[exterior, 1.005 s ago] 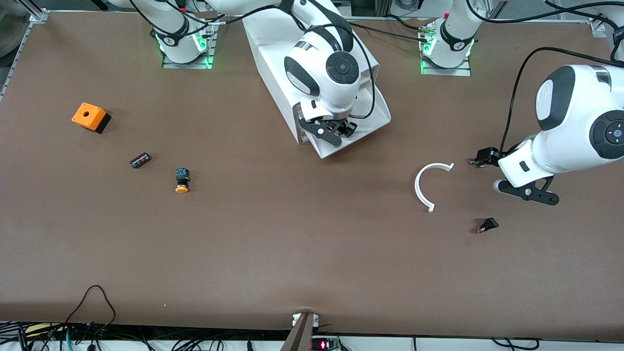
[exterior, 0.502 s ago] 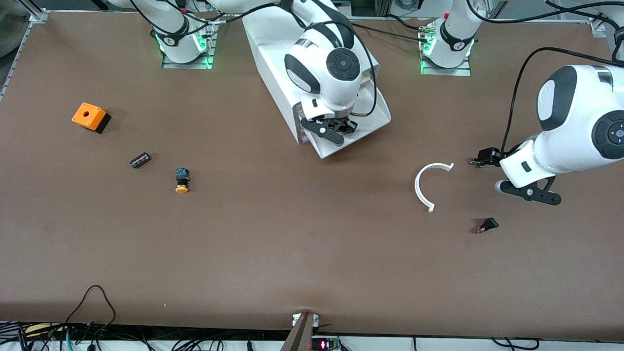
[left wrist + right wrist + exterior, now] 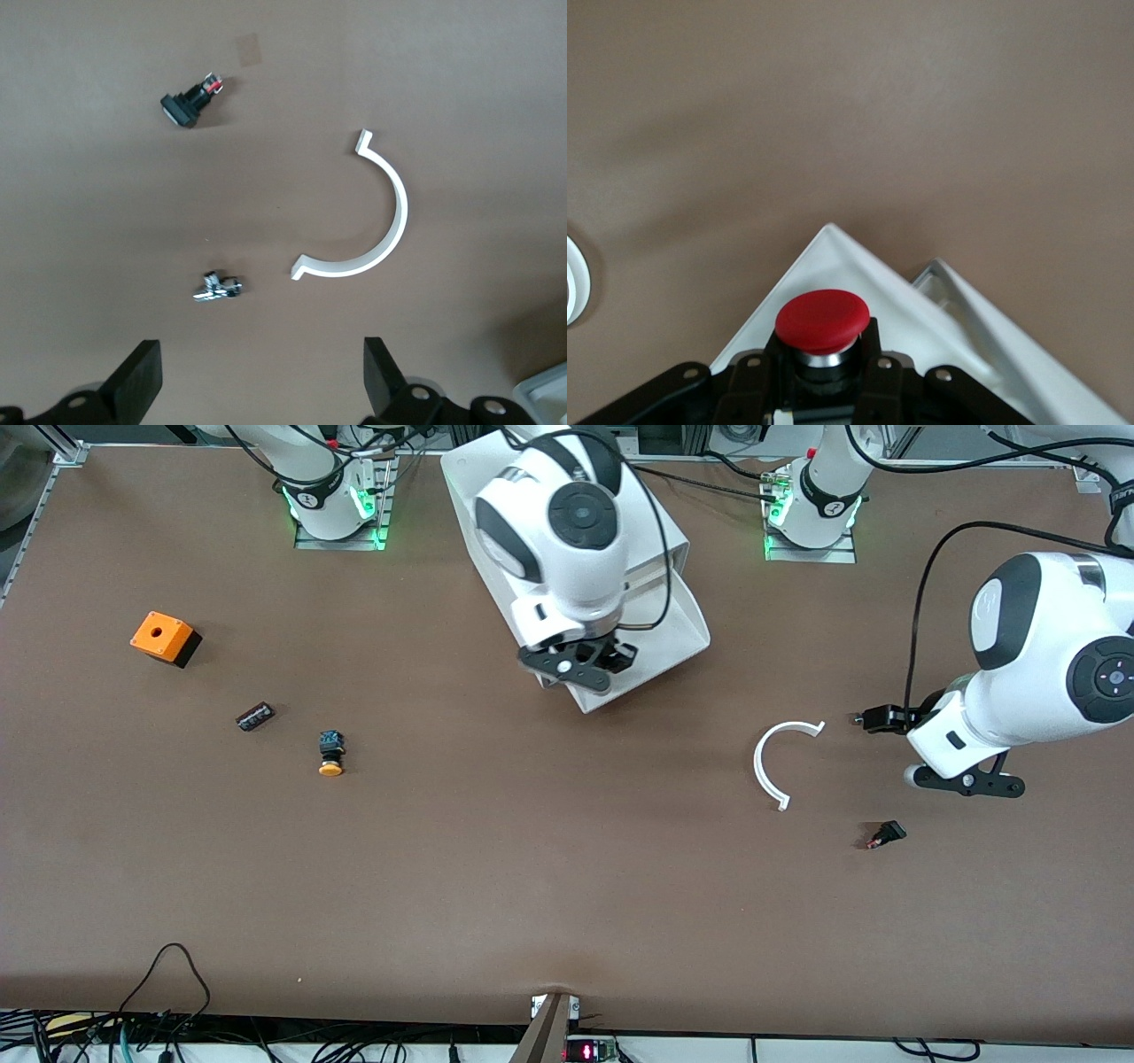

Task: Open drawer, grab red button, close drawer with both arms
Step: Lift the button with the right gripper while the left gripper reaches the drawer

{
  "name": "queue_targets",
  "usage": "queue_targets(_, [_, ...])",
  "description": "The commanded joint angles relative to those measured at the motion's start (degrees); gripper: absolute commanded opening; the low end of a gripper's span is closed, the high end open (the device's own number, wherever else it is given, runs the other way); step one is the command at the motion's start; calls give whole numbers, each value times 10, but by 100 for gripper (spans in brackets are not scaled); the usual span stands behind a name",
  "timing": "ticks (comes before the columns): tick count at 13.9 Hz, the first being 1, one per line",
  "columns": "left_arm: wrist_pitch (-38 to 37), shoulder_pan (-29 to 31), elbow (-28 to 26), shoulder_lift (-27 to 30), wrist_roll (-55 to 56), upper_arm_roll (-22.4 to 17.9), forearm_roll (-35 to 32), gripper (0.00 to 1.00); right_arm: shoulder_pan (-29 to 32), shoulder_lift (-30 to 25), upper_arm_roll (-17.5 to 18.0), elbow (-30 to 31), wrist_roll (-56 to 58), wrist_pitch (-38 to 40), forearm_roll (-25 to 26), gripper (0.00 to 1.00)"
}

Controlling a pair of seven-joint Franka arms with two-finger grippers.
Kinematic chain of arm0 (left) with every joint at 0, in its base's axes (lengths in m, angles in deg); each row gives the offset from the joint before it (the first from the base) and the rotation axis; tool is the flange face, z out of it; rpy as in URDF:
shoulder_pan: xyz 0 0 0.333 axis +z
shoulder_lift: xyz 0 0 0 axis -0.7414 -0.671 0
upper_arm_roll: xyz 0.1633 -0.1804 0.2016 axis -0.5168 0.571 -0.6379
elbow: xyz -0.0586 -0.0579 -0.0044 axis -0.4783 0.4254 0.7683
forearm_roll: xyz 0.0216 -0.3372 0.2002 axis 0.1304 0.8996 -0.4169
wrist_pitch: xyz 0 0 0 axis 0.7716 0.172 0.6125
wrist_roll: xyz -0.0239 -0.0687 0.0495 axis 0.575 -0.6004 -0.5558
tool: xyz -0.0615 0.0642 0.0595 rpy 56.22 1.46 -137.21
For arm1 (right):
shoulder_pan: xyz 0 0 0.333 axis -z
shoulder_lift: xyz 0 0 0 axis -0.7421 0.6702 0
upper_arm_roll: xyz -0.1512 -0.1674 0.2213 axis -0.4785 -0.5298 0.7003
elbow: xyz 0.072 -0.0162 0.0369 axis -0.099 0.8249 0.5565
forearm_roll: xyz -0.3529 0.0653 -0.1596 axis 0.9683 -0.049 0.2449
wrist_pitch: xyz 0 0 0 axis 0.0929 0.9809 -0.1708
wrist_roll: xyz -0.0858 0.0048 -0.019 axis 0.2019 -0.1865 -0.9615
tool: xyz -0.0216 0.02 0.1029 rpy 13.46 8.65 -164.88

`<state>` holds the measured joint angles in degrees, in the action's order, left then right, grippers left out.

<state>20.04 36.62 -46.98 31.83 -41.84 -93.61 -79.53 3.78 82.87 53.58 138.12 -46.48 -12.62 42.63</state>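
1. At the right arm's end of the table [image 3: 549, 886] we see an orange box [image 3: 162, 636] with a hole in its top; nearer the front camera lie a small dark part [image 3: 255, 716] and an orange-capped button [image 3: 330, 754] on its side.
2. Toward the middle stands a white drawer unit [image 3: 673, 615], its drawer [image 3: 611, 691] pulled out toward the front camera.
3. We find the right gripper [image 3: 580, 664] in the air over the open drawer, its jaws clamped on the button [image 3: 822, 320]; the right wrist view shows the red cap facing out between the fingers, with the black and silver body gripped just beneath it.
4. In that same wrist view the white corner of the drawer lies under the button.
5. Further toward the left arm's end, a white curved strip [image 3: 769, 762] lies flat on the table.
6. Beside it, toward the left arm's end, we see a small silvery part [image 3: 218, 288], and nearer the front camera a small black and red switch [image 3: 886, 834].
7. The left gripper [image 3: 257, 381] hangs above the table near the curved strip, its jaws spread wide and holding nothing; the left arm waits.
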Motion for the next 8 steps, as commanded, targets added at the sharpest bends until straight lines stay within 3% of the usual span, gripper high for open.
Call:
queue_targets(1, [0,-7,9,-23,108,16,16,100,62,-42,4,3,125,55,-39,0])
queue_targets(4, [57,-8,-31,-31,177,48,17,100,141,-79,4,18,299,128,-63,0])
queue_targets(6, [135,-7,-91,-28,220,78,17,100,183,-117,0,70,396,136,-63,0])
queue_targets(8, [206,-7,-139,-31,270,112,17,100,207,-149,-31,127,492,127,-63,0])
